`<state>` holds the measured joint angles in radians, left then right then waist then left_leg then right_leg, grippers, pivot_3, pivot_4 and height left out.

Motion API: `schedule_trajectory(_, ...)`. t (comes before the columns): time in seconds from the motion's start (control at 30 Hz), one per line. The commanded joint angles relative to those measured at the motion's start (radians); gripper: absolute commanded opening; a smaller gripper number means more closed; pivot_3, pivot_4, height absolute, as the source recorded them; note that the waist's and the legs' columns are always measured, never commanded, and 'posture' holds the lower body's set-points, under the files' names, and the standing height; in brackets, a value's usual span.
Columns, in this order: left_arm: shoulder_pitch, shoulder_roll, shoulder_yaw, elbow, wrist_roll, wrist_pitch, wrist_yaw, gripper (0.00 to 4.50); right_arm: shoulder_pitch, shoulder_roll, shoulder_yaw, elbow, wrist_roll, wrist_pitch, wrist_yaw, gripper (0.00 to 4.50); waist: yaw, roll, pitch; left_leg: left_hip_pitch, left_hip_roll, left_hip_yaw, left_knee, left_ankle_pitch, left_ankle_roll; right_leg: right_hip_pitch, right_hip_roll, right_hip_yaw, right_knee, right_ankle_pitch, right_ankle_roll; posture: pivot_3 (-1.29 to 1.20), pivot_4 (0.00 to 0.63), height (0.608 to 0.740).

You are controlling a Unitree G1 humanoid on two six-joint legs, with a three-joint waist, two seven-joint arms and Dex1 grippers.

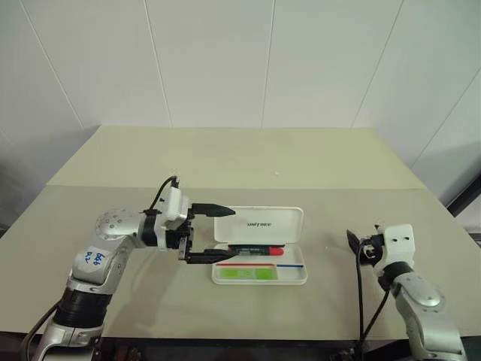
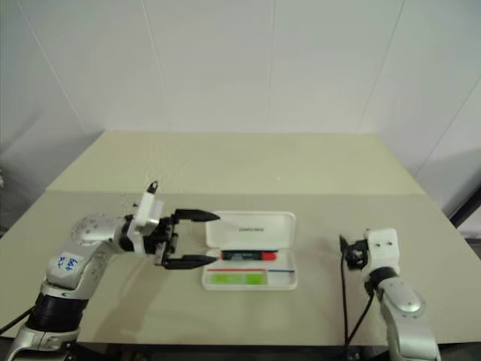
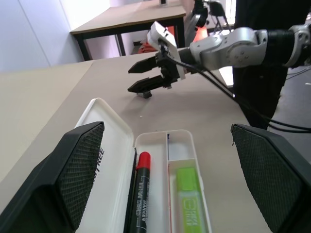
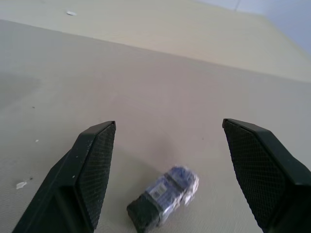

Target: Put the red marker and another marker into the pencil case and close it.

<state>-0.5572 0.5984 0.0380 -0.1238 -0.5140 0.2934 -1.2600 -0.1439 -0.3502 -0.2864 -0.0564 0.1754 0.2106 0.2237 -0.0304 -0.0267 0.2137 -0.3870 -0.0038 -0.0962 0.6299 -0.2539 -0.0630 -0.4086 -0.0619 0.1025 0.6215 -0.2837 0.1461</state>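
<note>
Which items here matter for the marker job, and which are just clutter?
Job:
- pencil case, lid open
- red marker, inside the case
- green marker, inside the case

Lying about:
- small blue-and-black object on the table, between the right gripper's fingers

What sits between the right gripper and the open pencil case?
Only bare tabletop in the left eye view: nothing lies between the right gripper and the pencil case.

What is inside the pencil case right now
The open pencil case holds the red marker in the compartment next to the lid and the light green marker in the other one. What lies beneath them is covered.
</note>
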Motion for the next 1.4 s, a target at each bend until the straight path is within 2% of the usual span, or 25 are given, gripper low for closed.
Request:
schedule_trajectory(0.03, 0.014, 0.02, 0.036, 0.026, -0.039, -0.039, -0.049, 4.45, 0.027, 0.054, -0.005, -0.095, 0.015, 0.038, -0.064, 4.5, -0.001, 0.0, 0.0, 0.0, 0.0, 0.0, 0.0, 0.0, 0.0, 0.0, 0.0, 0.0, 0.0, 0.0, 0.0, 0.0, 0.15, 0.74)
schedule_trajectory(0.33, 0.013, 0.051, 0.074, 0.095, -0.094, -0.062, -0.153, 4.45, 0.064, 0.159, 0.021, -0.154, -0.011, 0.119, -0.173, 4.5, -0.003, 0.0, 0.0, 0.001, 0.0, 0.0, 0.0, 0.0, 0.0, 0.0, 0.0, 0.0, 0.001, 0.0, 0.0, 0.0, 0.15, 0.74)
schedule_trajectory(0.83, 0.043, 0.114, 0.124, 0.125, -0.131, -0.059, -0.218, 4.45, -0.024, 0.179, 0.003, -0.041, -0.013, 0.171, -0.295, 4.5, -0.009, 0.0, -0.001, 0.001, 0.0, 0.0, 0.0, 0.0, 0.0, 0.0, 0.0, 0.0, 0.001, 0.0, -0.001, 0.0, 0.15, 0.74)
schedule_trajectory(0.93, 0.049, 0.112, 0.125, 0.114, -0.128, -0.06, -0.211, 4.5, -0.028, 0.199, -0.022, -0.02, 0.004, 0.199, -0.326, 3.86, -0.009, -0.002, -0.002, 0.001, 0.0, 0.0, 0.0, 0.0, 0.0, 0.001, 0.0, 0.0, 0.0, 0.0, -0.001, 0.0, 0.15, 0.74)
schedule_trajectory(1.17, 0.052, 0.107, 0.122, 0.108, -0.13, -0.066, -0.204, 4.5, -0.038, 0.191, -0.019, -0.028, 0.01, 0.197, -0.309, 1.33, -0.006, -0.006, -0.004, 0.002, 0.0, 0.0, 0.0, 0.0, 0.0, 0.001, 0.0, 0.0, 0.0, -0.001, -0.003, 0.0, 0.15, 0.74)
schedule_trajectory(1.2, 0.051, 0.106, 0.121, 0.109, -0.129, -0.067, -0.203, 4.5, -0.041, 0.183, -0.02, -0.031, 0.012, 0.195, -0.299, 1.14, -0.007, -0.006, -0.004, 0.002, 0.0, 0.0, 0.0, 0.0, 0.0, 0.001, 0.0, 0.0, 0.0, -0.001, -0.003, 0.0, 0.15, 0.74)
schedule_trajectory(1.4, 0.042, 0.096, 0.114, 0.113, -0.128, -0.073, -0.203, 4.5, -0.078, 0.092, -0.031, -0.096, 0.117, 0.193, -0.123, 1.14, -0.007, -0.004, -0.003, 0.001, 0.0, 0.0, -0.001, 0.0, 0.0, 0.001, 0.0, 0.0, 0.0, -0.001, -0.003, 0.0, 0.15, 0.74)
